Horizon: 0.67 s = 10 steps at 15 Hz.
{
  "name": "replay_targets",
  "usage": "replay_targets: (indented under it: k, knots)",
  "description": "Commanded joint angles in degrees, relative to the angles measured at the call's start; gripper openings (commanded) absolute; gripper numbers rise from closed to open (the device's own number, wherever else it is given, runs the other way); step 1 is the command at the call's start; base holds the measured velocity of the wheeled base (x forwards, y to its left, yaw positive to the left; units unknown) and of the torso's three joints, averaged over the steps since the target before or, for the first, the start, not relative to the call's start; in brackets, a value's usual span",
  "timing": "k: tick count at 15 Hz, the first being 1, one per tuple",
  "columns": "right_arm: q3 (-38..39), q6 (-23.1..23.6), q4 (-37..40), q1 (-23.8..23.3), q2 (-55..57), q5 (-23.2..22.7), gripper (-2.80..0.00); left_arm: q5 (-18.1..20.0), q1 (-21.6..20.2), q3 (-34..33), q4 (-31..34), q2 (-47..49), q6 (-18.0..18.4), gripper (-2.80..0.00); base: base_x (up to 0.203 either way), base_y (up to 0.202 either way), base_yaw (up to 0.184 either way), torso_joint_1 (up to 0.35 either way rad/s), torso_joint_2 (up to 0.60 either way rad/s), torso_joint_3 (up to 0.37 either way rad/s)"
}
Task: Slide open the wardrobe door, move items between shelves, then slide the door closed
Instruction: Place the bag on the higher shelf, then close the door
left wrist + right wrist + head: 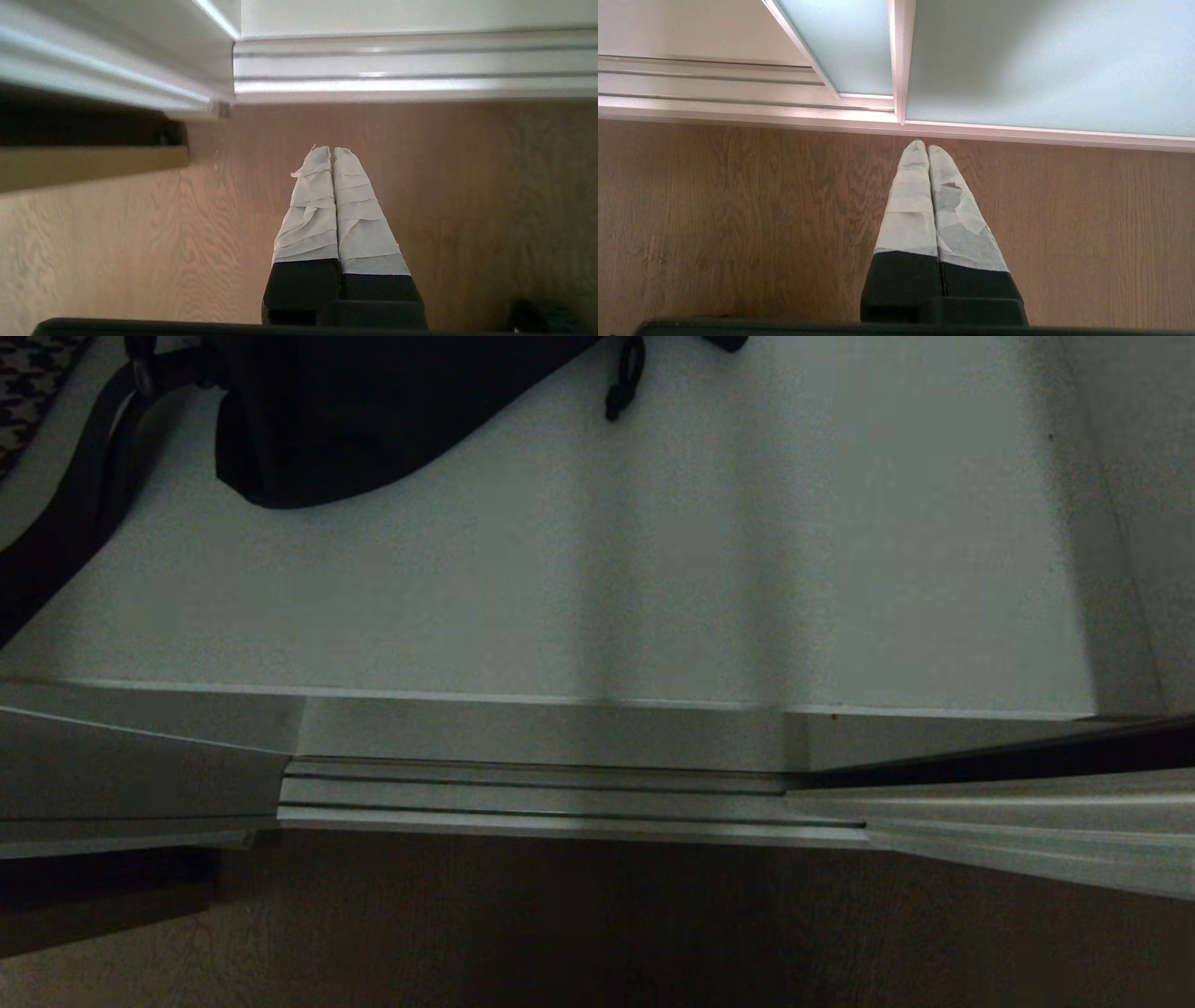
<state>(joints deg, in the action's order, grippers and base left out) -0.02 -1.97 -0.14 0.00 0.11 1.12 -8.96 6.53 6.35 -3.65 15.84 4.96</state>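
You are looking down on a flat, matt white-grey shelf with a thin pale front edge. At its far left lies a soft, bulky black bag; its broad flat strap trails off the left side, and a short cord pull dangles near the far middle. A houndstooth-patterned fabric shows at the far left corner.

Nearer than the shelf runs the ribbed silver track, with grooves along its length, and beyond that, nearest you, the wood-grain floor.

Your left claw is closed and empty, its two tapered fingers wrapped in wrinkled pale tape and pressed together above the floor, short of the track.

Your right claw is closed and empty too, taped the same way, its tips near the bottom rail of the door, a smooth pane of frosted pale blue-green glass in a thin silver frame, standing at the right. A second frosted panel sits behind it.
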Motion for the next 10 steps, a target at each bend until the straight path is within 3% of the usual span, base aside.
replay_targets:
  k: [1,3,4,5,7,8,10]
  knots:
    - [-0.1,0.0,0.0,0.0,0.0,0.0,-2.80,-0.2,1.1,-5.5,-5.8,0.3,-0.2,-2.80,0.000,0.000,0.000,0.000,0.00,0.000]
    - [-0.1,0.0,0.0,0.0,0.0,0.0,-2.80,-0.1,5.8,-6.4,-6.9,0.1,-1.4,-2.80,0.000,0.000,0.000,0.000,0.00,0.000]
    - [0.0,0.0,0.0,0.0,0.0,0.0,-2.80,-0.2,5.8,-6.4,-5.9,0.1,-4.4,-2.80,0.000,0.000,0.000,0.000,0.00,0.000]
    - [-0.1,0.0,0.0,0.0,0.0,0.0,-2.80,0.2,5.7,-6.2,-5.5,0.1,-4.5,-2.80,0.000,0.000,0.000,0.000,0.00,0.000]
    - [0.0,0.0,0.0,0.0,0.0,0.0,-2.80,0.1,5.8,-6.3,-6.2,0.1,-0.5,-2.80,0.000,0.000,0.000,0.000,0.00,0.000]
    - [-0.1,0.0,0.0,0.0,0.0,0.0,-2.80,0.2,5.3,-6.4,-6.7,0.1,-0.2,-2.80,0.000,0.000,0.000,0.000,0.00,0.000]
    - [0.0,0.0,0.0,0.0,0.0,0.0,-2.80,1.8,-0.2,-6.4,-7.3,1.1,0.1,-2.80,0.000,0.000,0.000,0.000,0.00,0.000]
